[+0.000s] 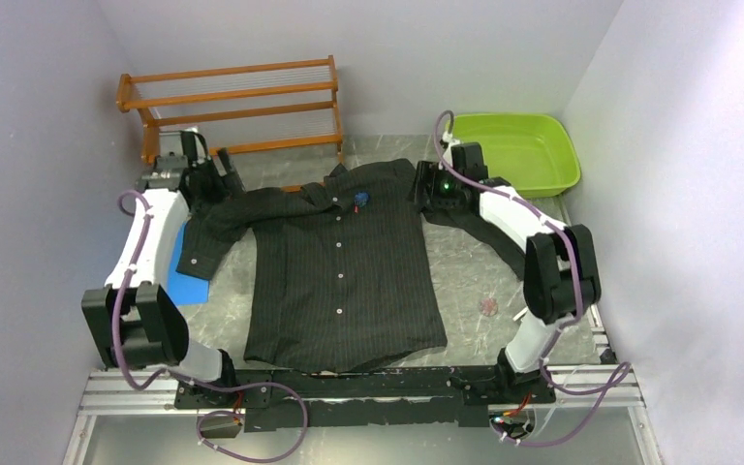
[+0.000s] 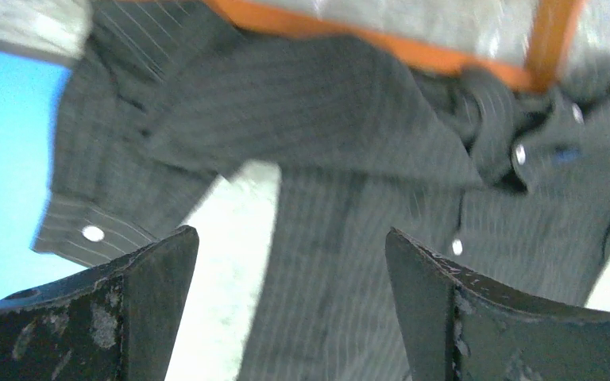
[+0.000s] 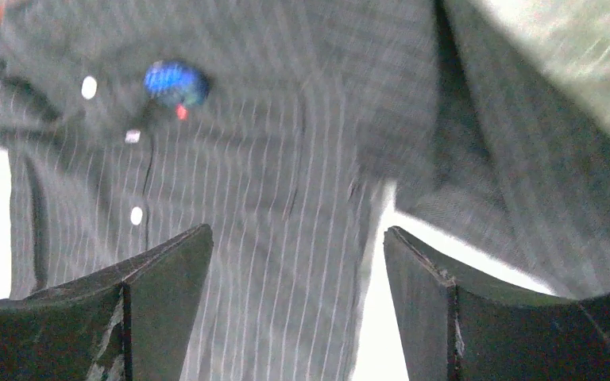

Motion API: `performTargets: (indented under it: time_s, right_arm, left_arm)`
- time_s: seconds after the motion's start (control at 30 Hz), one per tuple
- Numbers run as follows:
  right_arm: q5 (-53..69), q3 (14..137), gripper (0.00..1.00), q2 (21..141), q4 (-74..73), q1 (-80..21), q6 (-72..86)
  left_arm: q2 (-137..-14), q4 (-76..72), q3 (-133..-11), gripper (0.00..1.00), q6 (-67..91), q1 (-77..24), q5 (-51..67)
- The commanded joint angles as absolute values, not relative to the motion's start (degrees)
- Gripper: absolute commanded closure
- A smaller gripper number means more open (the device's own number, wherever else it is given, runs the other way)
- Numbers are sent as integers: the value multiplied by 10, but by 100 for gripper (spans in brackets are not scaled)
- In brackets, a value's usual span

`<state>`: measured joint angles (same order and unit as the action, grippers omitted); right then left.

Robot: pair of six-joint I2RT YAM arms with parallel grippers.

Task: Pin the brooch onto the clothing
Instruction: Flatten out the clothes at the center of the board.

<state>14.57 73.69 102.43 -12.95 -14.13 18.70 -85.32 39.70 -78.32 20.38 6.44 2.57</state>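
Where the shirt [image 1: 339,281] lies flat in the middle of the worktop [image 1: 484,276], its bottom edge comes right up to the black rail by the arm bases. Its collar is at the far side, close to the wooden rack [image 1: 232,97]. So the shirt runs long from near to far, front side up, with the buttons in a line down the middle. One sleeve spreads out to the left and bends back, with its cuff at the edge of a blue sheet [image 1: 189,286]. The other sleeve spreads right toward the green tub [image 1: 513,150], and the right arm hides part of it. Bare worktop shows to the right of the shirt, with a tiny pink thing [image 1: 489,306] on it that is too small to make out. The blue brooch [image 1: 361,200] sits on the chest, just beside the collar and the button line. Whether its pin goes through the cloth is hard to see. The left hand [image 1: 176,167] is above the left sleeve near the rack, wide open with nothing in it. The right hand [image 1: 434,184] is above the right shoulder, wide open too, holding nothing. Both wrist views are blurry
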Motion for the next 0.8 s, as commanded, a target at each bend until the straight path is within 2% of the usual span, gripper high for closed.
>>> performTargets:
  time_s: [0.0, 0.27, 0.4, 0.53, 0.7, 0.77]
  right_arm:
    - [159, 649, 20, 946, -147, -180, 203]
    - [90, 488, 37, 875, -200, -232, 255]
    - [56, 451, 40, 854, -232, -251, 268]
    - [52, 429, 48, 849, -250, -261, 278]
    - [68, 397, 66, 836, -258, -271, 294]
    - [70, 381, 75, 825, -265, -274, 296]
  left_arm:
    - [-800, 432, -724, 8, 240, -20, 53]
    - [-777, 420, -562, 17, 368, -135, 59]
    - [-813, 419, -516, 21, 415, -171, 54]
    - [-839, 408, -476, 24, 442, -185, 45]
    - [-837, 382, -415, 42, 457, -186, 62]
    - [-839, 378, -394, 58, 463, -186, 74]
